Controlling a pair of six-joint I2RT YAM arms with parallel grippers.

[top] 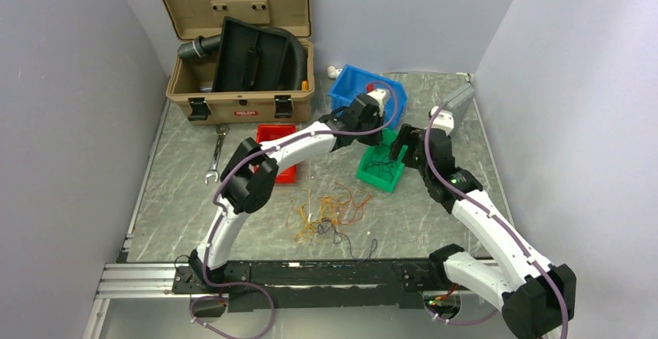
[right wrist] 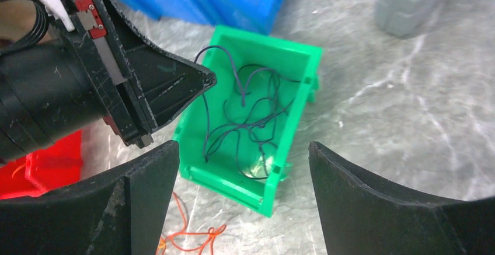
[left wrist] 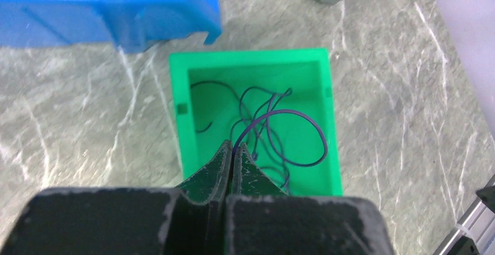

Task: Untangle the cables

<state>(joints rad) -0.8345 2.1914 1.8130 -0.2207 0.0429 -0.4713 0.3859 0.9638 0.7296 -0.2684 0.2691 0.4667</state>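
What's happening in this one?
The left gripper is shut on a thin dark wire, holding it over the green bin, where other dark wires lie. The right gripper is open, close by that bin. A tangle of orange and yellow wires lies on the table, apart from the bin.

Where our view fails us
The left arm (top: 299, 143) hides part of the small green plastic bin (top: 378, 174) and of the red plastic tray (top: 277, 133). The end of the thin dark purple wire (left wrist: 283, 111) vanishes between the pressed fingers of the left gripper (left wrist: 233, 147). Near the front edge of the counter (top: 186, 199), we cannot separate the fine orange and yellow wires (top: 330, 213).
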